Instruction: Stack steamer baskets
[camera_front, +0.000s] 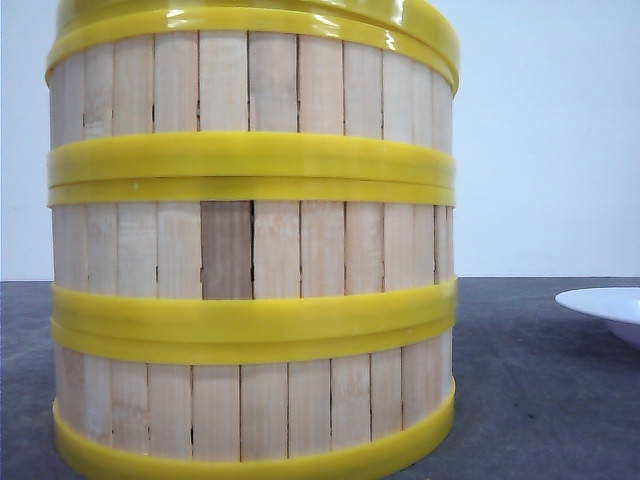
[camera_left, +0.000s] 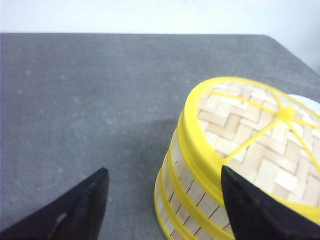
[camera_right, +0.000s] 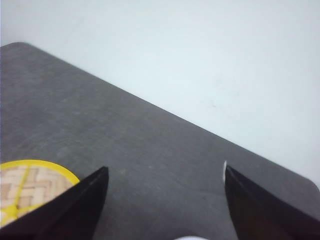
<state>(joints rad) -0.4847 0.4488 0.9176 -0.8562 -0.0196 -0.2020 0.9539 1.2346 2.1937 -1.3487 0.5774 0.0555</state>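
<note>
Both grippers (camera_left: 162, 205) (camera_right: 165, 205) wide apart, empty.

Steamer baskets (camera_front: 250, 250): pale wooden slats, glossy yellow plastic bands.

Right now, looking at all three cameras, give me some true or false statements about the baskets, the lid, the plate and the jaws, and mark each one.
1. The three baskets stand in one stack. True.
2. The lid lies on the table beside the stack. False: it sits on top of the stack.
3. The left gripper is shut on the lid. False: its jaws are open, holding nothing.
4. The right gripper is open and empty. True.
5. A white plate sits to the stack's right in the front view. True.
</note>
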